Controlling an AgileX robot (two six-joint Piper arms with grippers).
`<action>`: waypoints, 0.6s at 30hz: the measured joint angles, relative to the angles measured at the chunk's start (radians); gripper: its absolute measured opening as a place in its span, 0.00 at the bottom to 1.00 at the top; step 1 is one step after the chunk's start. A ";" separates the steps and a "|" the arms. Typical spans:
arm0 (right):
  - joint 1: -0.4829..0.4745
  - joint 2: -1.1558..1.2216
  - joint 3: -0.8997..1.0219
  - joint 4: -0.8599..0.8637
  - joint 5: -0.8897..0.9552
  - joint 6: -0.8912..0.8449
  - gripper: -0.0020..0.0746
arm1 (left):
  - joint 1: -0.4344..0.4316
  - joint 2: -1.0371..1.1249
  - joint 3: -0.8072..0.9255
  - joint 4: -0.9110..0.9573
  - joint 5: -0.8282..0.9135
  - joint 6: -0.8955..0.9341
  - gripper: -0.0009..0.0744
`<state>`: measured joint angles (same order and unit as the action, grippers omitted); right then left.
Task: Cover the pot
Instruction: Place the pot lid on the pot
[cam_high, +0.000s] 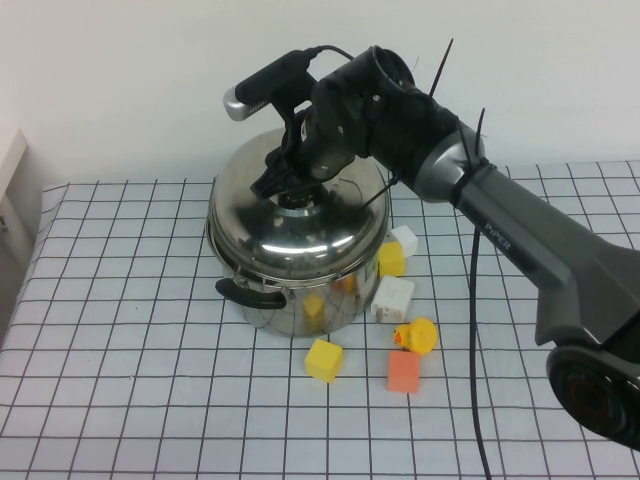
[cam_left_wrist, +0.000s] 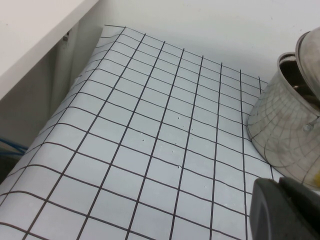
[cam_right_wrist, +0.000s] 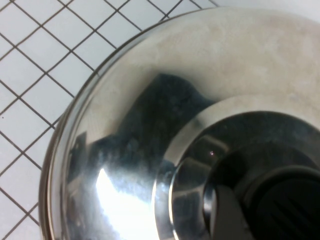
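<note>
The pot is shiny steel and stands mid-table with a black side handle facing front; the left wrist view catches it too. The domed steel lid hangs tilted over the pot's mouth. In the left wrist view the lid stands clear of the rim on that side, with a gap showing. My right gripper is shut on the lid's black knob, one finger pressed beside it. My left gripper sits low to the pot's left, out of the high view, its fingers together.
Toy pieces lie right and in front of the pot: a yellow block, an orange block, a yellow duck, a white block and another yellow block. A black cable hangs from the right arm. A white ledge borders the table's left.
</note>
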<state>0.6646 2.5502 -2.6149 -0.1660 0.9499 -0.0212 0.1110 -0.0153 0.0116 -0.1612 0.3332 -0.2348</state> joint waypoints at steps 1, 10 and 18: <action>0.000 0.004 0.000 0.000 0.000 0.000 0.48 | 0.000 0.000 0.000 0.000 0.000 0.000 0.01; 0.000 0.019 0.000 0.001 -0.013 -0.008 0.48 | 0.000 0.000 0.000 0.000 0.000 0.000 0.01; 0.000 0.022 0.000 0.020 -0.015 -0.016 0.48 | 0.000 0.000 0.000 0.000 0.000 0.000 0.01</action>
<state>0.6646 2.5719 -2.6149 -0.1462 0.9351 -0.0377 0.1110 -0.0153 0.0116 -0.1612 0.3332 -0.2348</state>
